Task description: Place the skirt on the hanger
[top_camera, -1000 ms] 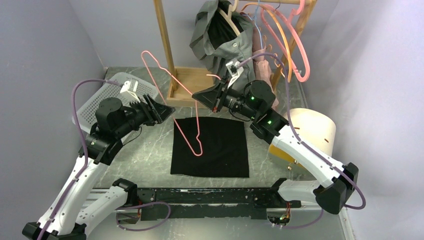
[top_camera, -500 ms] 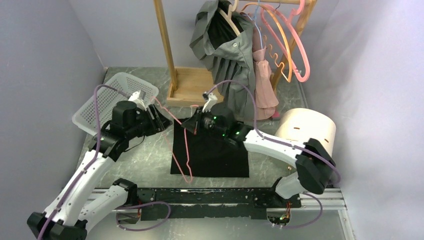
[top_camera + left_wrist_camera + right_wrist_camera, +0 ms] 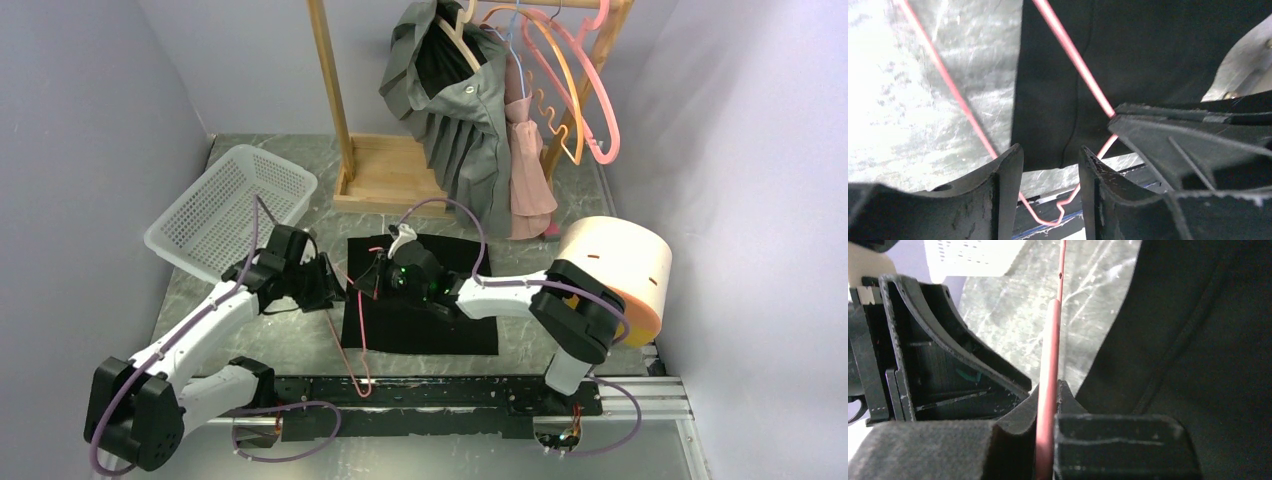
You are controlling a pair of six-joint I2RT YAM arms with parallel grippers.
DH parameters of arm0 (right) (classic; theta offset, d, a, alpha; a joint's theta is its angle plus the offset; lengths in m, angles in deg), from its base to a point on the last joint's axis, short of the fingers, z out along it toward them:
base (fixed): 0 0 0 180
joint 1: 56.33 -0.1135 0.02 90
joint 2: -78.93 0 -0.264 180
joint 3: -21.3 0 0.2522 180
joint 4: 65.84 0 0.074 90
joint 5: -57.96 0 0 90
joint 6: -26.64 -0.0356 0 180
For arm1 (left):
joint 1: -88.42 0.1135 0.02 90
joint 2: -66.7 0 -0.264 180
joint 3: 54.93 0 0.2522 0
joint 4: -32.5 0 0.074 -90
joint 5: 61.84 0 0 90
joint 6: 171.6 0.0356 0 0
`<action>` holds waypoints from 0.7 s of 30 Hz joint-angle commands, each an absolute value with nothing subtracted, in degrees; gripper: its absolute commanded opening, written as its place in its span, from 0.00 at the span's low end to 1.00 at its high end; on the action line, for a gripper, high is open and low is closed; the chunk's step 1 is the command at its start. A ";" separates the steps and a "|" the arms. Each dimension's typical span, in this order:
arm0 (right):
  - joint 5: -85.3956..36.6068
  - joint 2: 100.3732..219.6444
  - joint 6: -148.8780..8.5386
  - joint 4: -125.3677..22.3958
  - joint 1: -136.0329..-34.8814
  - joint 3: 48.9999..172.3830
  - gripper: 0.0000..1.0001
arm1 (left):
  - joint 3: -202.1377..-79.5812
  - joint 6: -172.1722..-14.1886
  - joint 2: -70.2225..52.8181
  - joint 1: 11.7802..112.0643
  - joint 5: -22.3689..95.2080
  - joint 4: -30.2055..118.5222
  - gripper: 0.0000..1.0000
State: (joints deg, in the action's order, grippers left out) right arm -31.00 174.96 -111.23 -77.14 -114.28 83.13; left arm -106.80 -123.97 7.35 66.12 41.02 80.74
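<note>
Skirt: I see the skirt (image 3: 440, 320) lying flat and spread out on the table (image 3: 290, 340), in front of both arms. It is black and no part of it is lifted.

Hanger: The hanger (image 3: 352, 340) is pink wire. It sits low at the skirt's left edge, partly over the cloth and partly over bare table. Its narrow end reaches the rail (image 3: 450, 392) at the near edge.

Right gripper: The right gripper (image 3: 1049, 390) is clamped tight on one wire of the hanger, with no gap on either side. It sits low over the skirt's upper-left corner.

Left gripper: The left gripper (image 3: 1049, 150) shows a narrow gap between its fingers. The hanger's other wire runs down beyond the fingertips, not through that gap. I see neither finger pinching it, so I report nothing held.

Spacing: From above, the two grippers face each other just beside one another at the skirt's left edge. In the left wrist view, the right gripper's finger lies close to the left gripper's.

Contact: Whether the hanger touches the cloth I cannot tell.

Surroundings: The basket (image 3: 225, 205) stands at the far left. The rack (image 3: 385, 175) stands behind the skirt with a grey garment (image 3: 460, 110) hung on it. A cylinder (image 3: 620, 260) is at the right.
</note>
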 commanded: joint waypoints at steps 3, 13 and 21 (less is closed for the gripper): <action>-31.79 179.02 -112.61 -85.71 -114.52 79.94 0.00 | -102.53 -126.42 6.15 65.83 42.86 79.55 0.47; -32.37 182.50 -110.21 -91.46 -114.56 77.08 0.00 | -96.70 -127.89 3.72 65.46 48.00 74.39 0.42; -33.16 181.85 -108.20 -94.78 -114.40 74.88 0.00 | -94.52 -128.80 0.13 63.33 50.79 73.34 0.45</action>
